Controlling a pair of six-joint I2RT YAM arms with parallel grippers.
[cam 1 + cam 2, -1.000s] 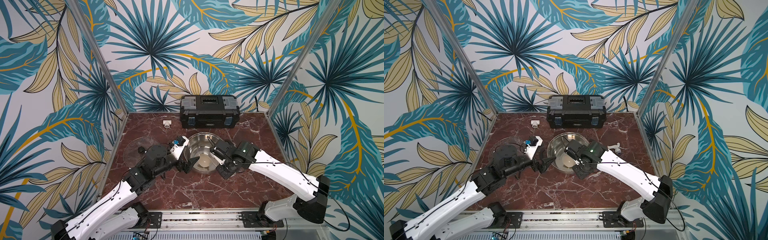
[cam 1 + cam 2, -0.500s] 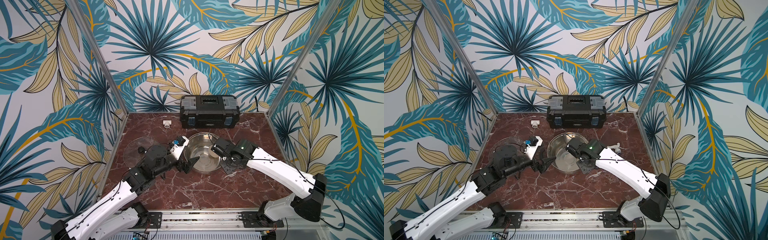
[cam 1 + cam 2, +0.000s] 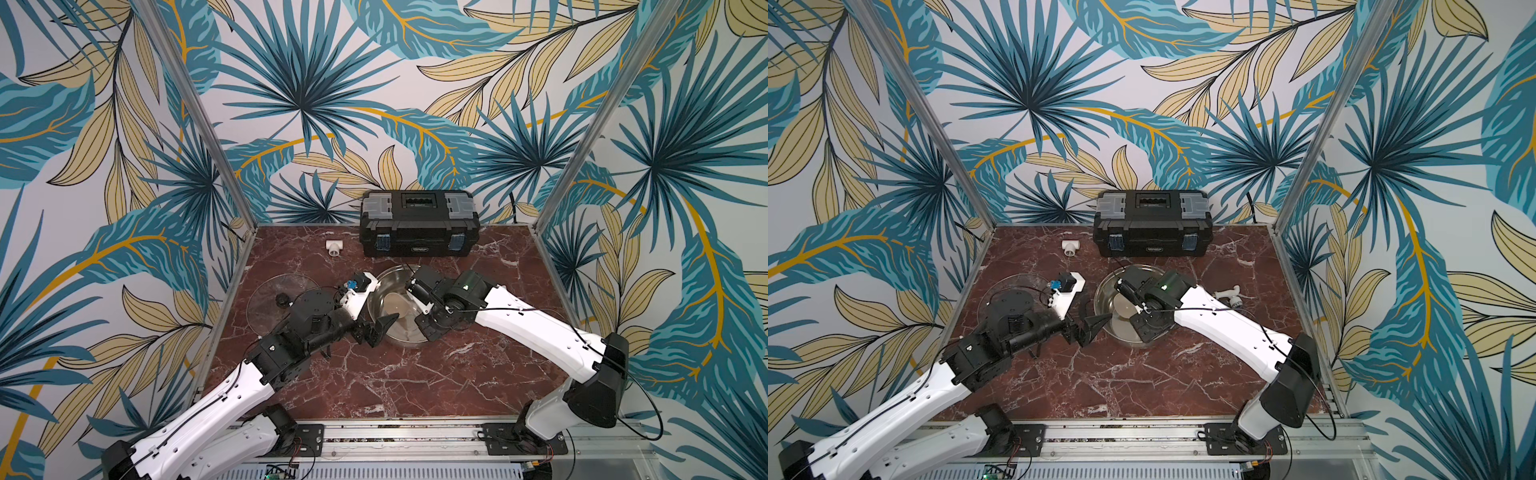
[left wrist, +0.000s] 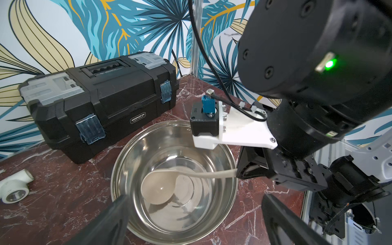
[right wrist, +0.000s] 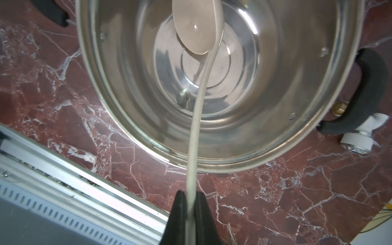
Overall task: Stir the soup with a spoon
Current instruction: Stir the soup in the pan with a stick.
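Leaf-print walls (image 3: 299, 83), red marble tabletop (image 3: 415, 382)

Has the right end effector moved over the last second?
Yes. In the top views, the right end effector, shut on the spoon, has shifted above the pot toward the toolbox at the back.

On the table (image 3: 374, 382), the toolbox (image 3: 419, 224) is sitting at the back edge, with 1 pipe fitting (image 3: 333, 248) lying just left of it. The pot (image 3: 384, 286) is standing in front of the toolbox, mid-table. The lid (image 3: 270, 299) is lying flat left of the pot. The spoon (image 3: 395, 303) is resting its bowl in the pot, its handle crossing the near-right rim into the right end effector (image 5: 189, 195). The left end effector (image 3: 380, 326) is hovering at the pot's near-left rim. A 2nd fitting (image 3: 1231, 296) is lying right of the pot.
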